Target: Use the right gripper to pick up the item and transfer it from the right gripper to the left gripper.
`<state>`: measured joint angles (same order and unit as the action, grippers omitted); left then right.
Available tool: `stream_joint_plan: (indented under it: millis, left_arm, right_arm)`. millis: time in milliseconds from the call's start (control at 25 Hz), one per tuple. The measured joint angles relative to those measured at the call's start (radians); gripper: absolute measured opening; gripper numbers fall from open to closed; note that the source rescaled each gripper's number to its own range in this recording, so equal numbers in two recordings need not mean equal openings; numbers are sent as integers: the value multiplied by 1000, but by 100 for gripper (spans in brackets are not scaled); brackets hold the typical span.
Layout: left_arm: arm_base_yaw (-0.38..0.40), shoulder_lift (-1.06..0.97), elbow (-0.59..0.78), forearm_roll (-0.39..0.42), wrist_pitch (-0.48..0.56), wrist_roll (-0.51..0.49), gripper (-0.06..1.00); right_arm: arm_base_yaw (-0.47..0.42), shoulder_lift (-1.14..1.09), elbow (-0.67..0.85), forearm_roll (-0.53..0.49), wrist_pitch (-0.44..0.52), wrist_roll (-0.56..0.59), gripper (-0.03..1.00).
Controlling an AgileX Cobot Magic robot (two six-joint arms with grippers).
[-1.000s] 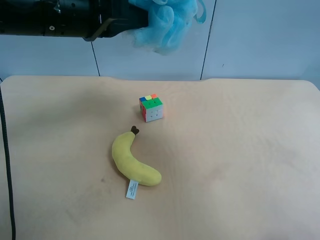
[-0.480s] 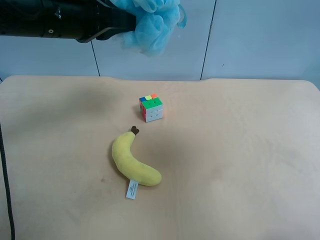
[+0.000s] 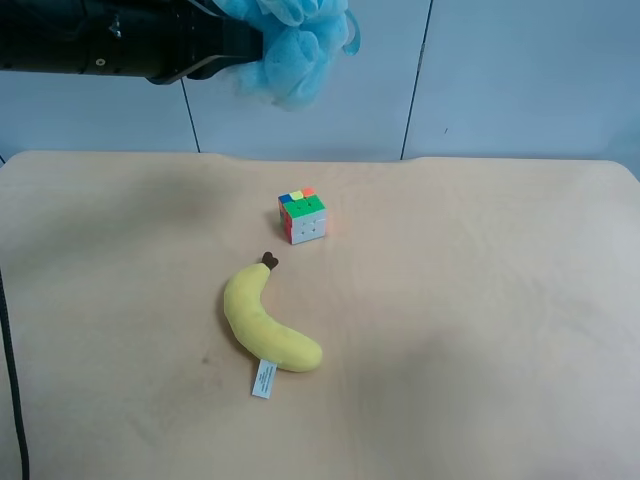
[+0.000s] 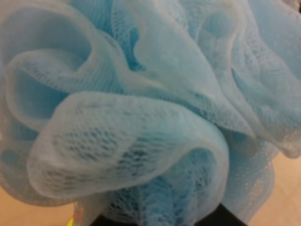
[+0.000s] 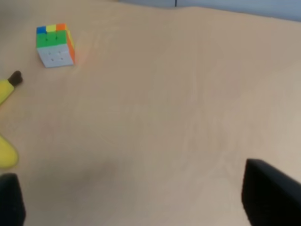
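Observation:
The light-blue mesh bath pouf hangs high above the table's far side, held at the tip of the long black left arm that reaches in from the exterior high view's left. My left gripper is shut on it. The pouf fills the left wrist view and hides the fingers. My right gripper is open and empty above bare table; only its dark fingertips show at the frame's corners. The right arm is out of the exterior high view.
A small colourful puzzle cube sits near the table's middle, also in the right wrist view. A yellow plush banana with a white tag lies in front of it. The tan table meets a pale blue wall behind.
The left arm has drawn back toward the exterior high view's left, carrying the pouf with it. The cube and banana have not moved.

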<state>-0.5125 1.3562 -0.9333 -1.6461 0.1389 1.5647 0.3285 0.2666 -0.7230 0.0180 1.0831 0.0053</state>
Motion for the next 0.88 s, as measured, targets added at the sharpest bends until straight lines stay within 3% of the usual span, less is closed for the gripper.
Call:
stream_joint_plan:
  millis: [360, 880]
  left_arm:
    - [0, 0, 0, 1, -36, 0, 0]
    - [0, 8, 2, 50, -131, 0, 0]
  right_arm:
    - [0, -138, 147, -1, 8, 18, 100]
    - [0, -140, 154, -1, 16, 18, 100]
